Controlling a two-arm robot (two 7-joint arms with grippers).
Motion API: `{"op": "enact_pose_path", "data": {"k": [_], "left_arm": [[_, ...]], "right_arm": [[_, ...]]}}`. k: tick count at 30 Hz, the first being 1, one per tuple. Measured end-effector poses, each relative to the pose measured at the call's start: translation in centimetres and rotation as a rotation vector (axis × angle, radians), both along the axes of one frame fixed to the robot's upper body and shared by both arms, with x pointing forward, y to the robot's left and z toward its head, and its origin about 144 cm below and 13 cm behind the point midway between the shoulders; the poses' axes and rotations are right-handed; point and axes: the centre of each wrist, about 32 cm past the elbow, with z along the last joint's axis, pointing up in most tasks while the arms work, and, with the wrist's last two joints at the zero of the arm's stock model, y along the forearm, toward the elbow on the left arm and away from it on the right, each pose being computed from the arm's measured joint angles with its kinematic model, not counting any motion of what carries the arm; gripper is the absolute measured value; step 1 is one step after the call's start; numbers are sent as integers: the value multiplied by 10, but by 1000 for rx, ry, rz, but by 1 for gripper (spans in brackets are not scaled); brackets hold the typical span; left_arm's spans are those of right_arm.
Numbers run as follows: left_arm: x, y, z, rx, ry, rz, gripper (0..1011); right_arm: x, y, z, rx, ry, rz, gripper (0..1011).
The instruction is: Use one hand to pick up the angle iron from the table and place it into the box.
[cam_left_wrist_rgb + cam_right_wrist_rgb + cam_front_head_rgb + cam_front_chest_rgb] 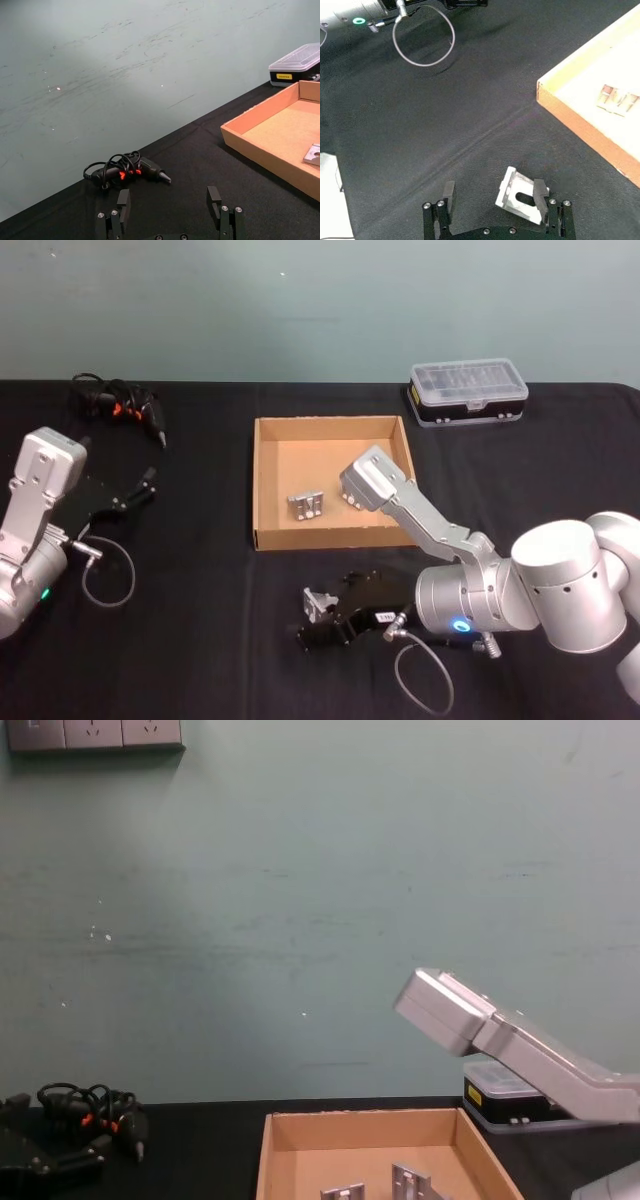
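Straddling angle iron (519,199), right end effector (494,187)

Soft, even light falls from above: the wall (300,870) behind the box (330,539) is evenly lit, with a few tiny bright specks. The table (200,620) around the box reads matte and dark. In the right wrist view the box's floor washes out almost white, and a cable loop (422,65) well apart from the box casts a faint, soft-edged shadow.

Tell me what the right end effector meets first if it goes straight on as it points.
Most likely the angle iron, lying on the table just ahead of the open right end effector; depth is hard to judge. The left end effector idles.
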Motion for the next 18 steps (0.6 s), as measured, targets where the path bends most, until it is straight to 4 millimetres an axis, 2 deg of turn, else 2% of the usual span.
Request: {"op": "enact_pose_path", "data": {"k": [6, 18], "left_arm": [[0, 0, 0, 0, 0, 0, 1000], [0, 0, 0, 0, 0, 0, 1000]], "right_arm": [[0, 0, -2, 6, 1, 3, 873], [-2, 2, -3, 1, -13, -1, 476]]}}
